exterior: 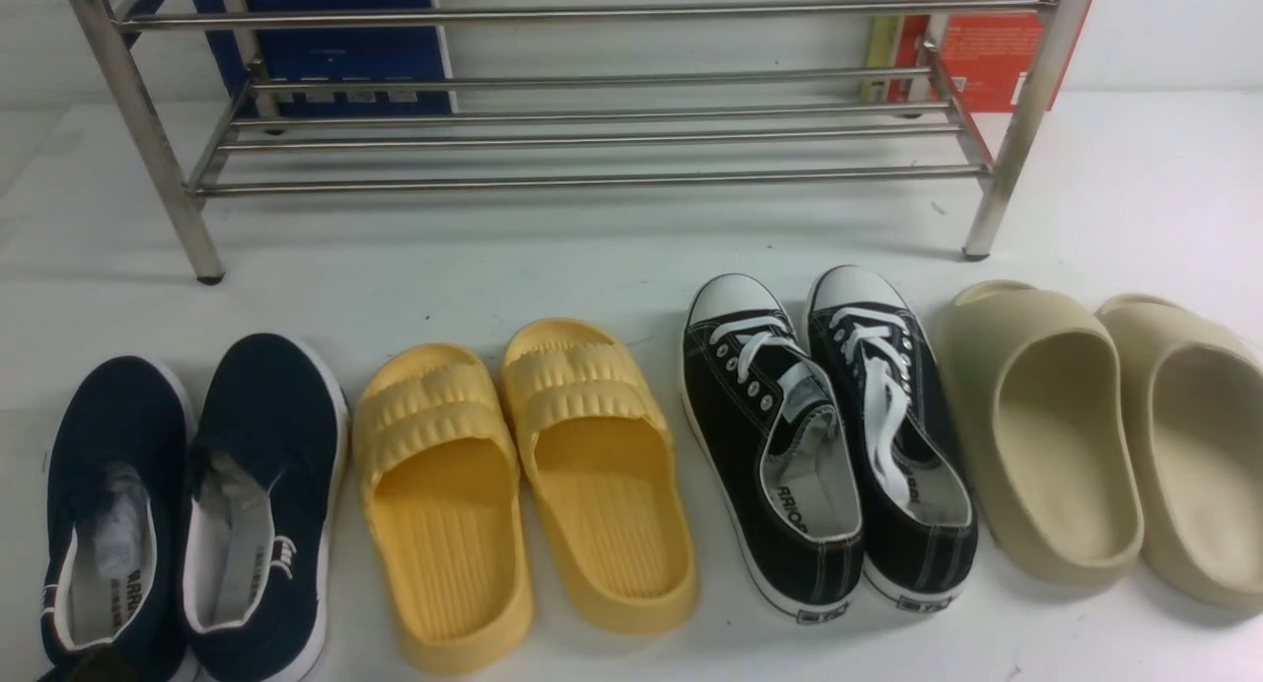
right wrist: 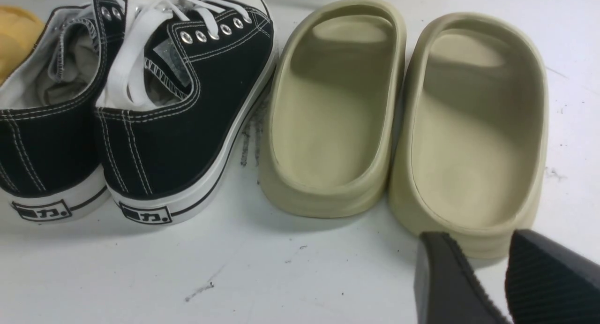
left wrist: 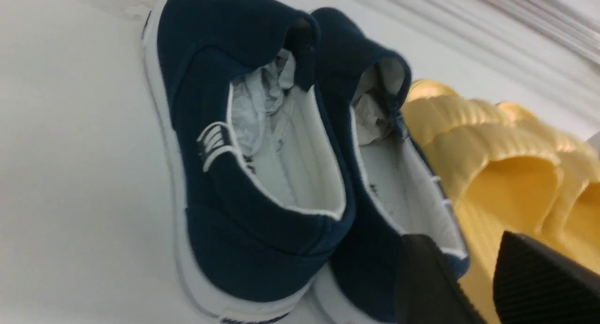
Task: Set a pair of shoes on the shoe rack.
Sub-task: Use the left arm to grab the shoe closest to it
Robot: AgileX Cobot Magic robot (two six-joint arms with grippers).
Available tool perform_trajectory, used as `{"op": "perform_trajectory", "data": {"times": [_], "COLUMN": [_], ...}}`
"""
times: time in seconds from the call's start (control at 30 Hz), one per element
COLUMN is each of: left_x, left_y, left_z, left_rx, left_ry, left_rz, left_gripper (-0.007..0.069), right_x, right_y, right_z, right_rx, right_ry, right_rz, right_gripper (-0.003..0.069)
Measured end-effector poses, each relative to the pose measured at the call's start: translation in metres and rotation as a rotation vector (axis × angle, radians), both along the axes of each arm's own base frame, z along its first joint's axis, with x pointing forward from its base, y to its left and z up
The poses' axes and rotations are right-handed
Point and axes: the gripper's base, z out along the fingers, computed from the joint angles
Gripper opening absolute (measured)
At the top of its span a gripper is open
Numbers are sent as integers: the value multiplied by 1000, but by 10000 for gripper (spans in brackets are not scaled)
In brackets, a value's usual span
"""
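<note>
The two navy slip-on shoes stand side by side at the near left of the table, the left one (exterior: 104, 504) and the right one (exterior: 261, 494), toes toward the shoe rack (exterior: 592, 181) at the back. In the left wrist view both shoes (left wrist: 225, 183) (left wrist: 375, 192) have paper stuffed inside. My left gripper (left wrist: 461, 249) is open and empty. One finger is over the heel of the inner navy shoe, the other over a yellow slide. My right gripper (right wrist: 473, 249) is open and empty, just behind the heel of a beige slide (right wrist: 473, 127). Neither gripper shows clearly in the front view.
A pair of yellow slides (exterior: 439, 504), black lace-up sneakers (exterior: 789, 435) and beige slides (exterior: 1056, 435) stand in a row to the right of the navy pair. A blue box (exterior: 335, 55) and an orange-red box (exterior: 987, 40) stand behind the rack.
</note>
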Motion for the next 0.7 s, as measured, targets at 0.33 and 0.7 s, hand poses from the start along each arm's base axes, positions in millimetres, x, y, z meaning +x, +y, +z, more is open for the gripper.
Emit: {"op": "perform_trajectory", "data": {"times": [0.33,0.7], "left_x": [2,12], "left_y": [-1,-18], "left_z": [28,134], "left_rx": [-498,-148], "left_ry": [-229,192], "left_rz": [54,-155], "left_gripper": [186,-13], "right_x": [0,0], "right_y": [0,0], "right_z": [0,0], "right_rx": [0,0], "right_ry": [0,0], "right_rz": [0,0], "right_gripper": [239,239]}}
